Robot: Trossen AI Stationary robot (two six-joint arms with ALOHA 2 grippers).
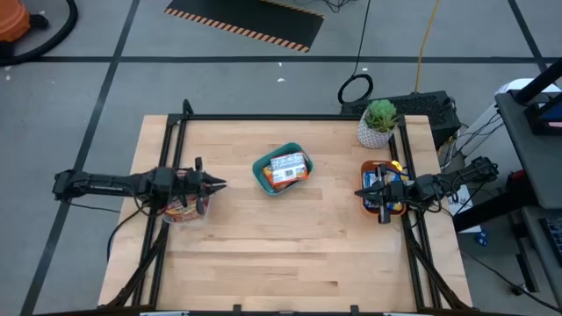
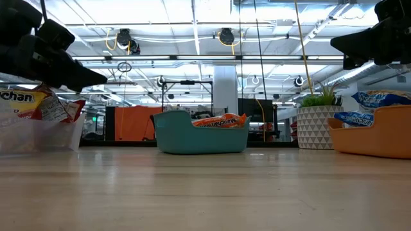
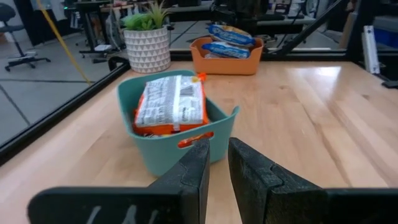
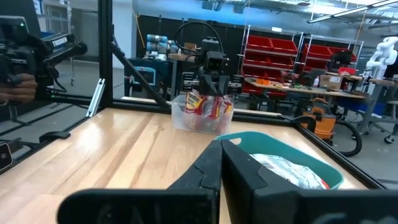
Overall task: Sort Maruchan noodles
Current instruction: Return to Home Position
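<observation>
Overhead, noodle packets (image 1: 288,168) lie sorted on the worktop (image 1: 290,254): orange in the teal bin (image 1: 261,178), blue in the orange bin (image 1: 372,210), red in the clear tub (image 1: 178,215); left gripper (image 1: 219,184) and right gripper (image 1: 360,191) hover empty, fingers (image 3: 194,177) nearly together.
</observation>
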